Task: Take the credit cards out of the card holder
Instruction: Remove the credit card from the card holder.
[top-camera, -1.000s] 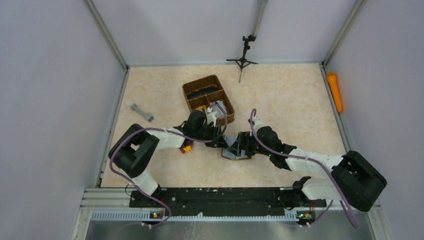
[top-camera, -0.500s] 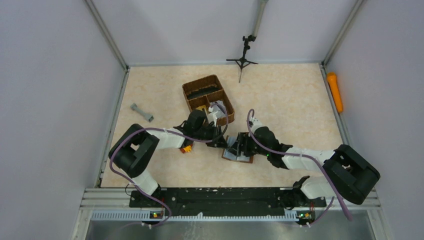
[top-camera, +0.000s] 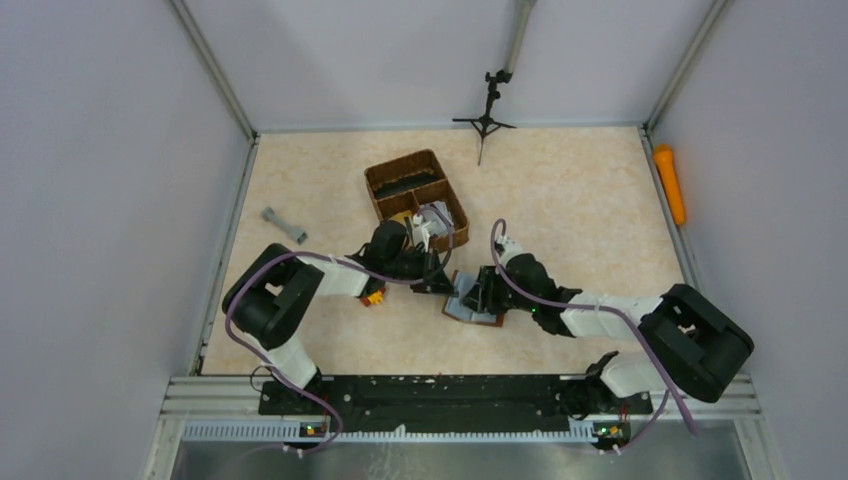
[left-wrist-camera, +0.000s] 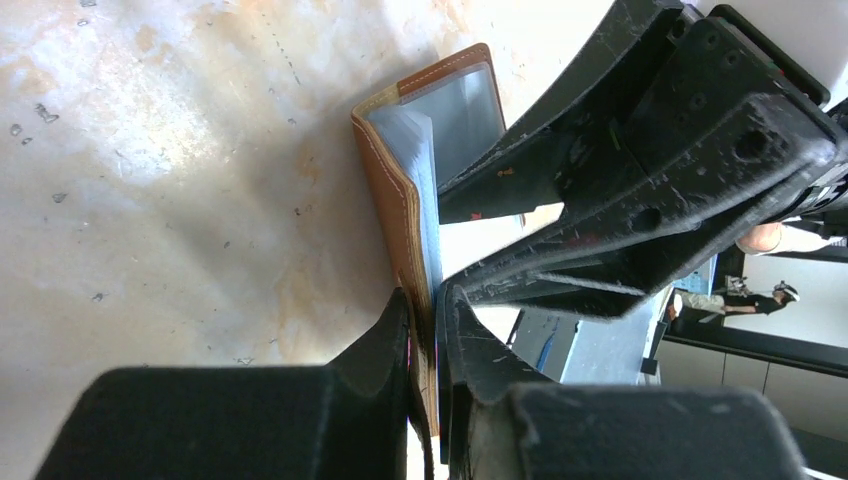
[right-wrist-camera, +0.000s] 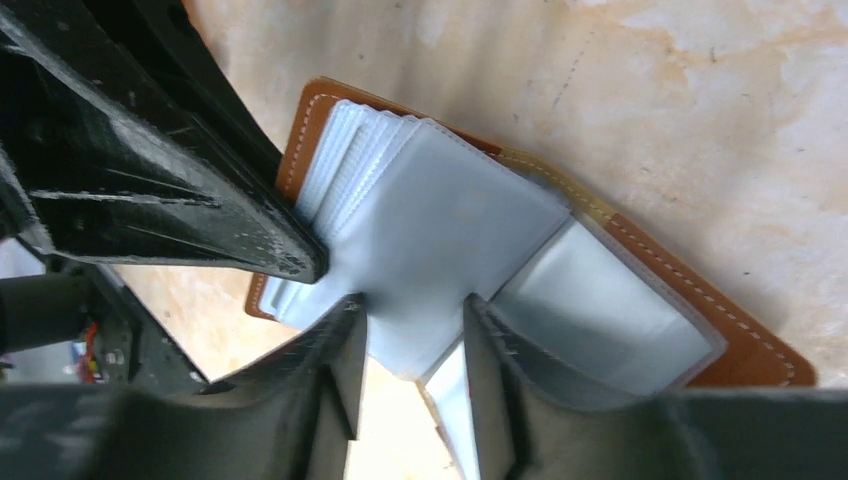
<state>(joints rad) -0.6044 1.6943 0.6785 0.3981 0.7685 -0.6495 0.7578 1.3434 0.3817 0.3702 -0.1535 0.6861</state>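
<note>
The brown card holder (top-camera: 473, 305) lies open on the table between both arms. My left gripper (left-wrist-camera: 428, 330) is shut on the edge of its brown cover (left-wrist-camera: 390, 190) and holds that half upright. In the right wrist view the card holder (right-wrist-camera: 740, 335) shows a fan of grey-silver credit cards (right-wrist-camera: 450, 230) in clear sleeves. My right gripper (right-wrist-camera: 415, 330) is open, its two fingers straddling the near corner of the top grey leaf. The left gripper's finger (right-wrist-camera: 200, 215) presses the leaves at the left. In the top view the right gripper (top-camera: 482, 293) is over the holder.
A brown woven compartment basket (top-camera: 415, 195) stands just behind the left gripper. A grey dumbbell-shaped piece (top-camera: 284, 224) lies at the left, a small orange item (top-camera: 373, 297) by the left arm, an orange tool (top-camera: 670, 183) along the right wall, and a black tripod (top-camera: 487, 115) at the back.
My right gripper has moved a little down toward the open holder. The holder has shifted slightly. The left gripper has just closed on the cover.
</note>
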